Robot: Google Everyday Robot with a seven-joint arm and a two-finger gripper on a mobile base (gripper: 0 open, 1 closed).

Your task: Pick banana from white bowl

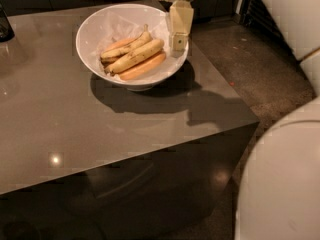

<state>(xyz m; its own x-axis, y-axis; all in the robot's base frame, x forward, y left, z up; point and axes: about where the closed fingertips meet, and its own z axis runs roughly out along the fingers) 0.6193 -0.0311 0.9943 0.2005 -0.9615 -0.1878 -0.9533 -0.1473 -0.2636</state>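
Observation:
The white bowl (95,29) stands at the back of the grey table (75,129). In it lies the banana (137,55), thick, dull yellow and speckled, running from lower left to upper right. A thinner, paler banana (122,48) with an upturned stem lies behind it, and an orange-pink long piece (144,67) lies in front. My gripper (178,44) hangs over the bowl's right rim, just right of the banana's upper end, not touching it.
A dark object (5,26) stands at the table's far left edge. The table's right edge drops to a speckled floor (250,69). Part of my white body (285,174) fills the lower right corner.

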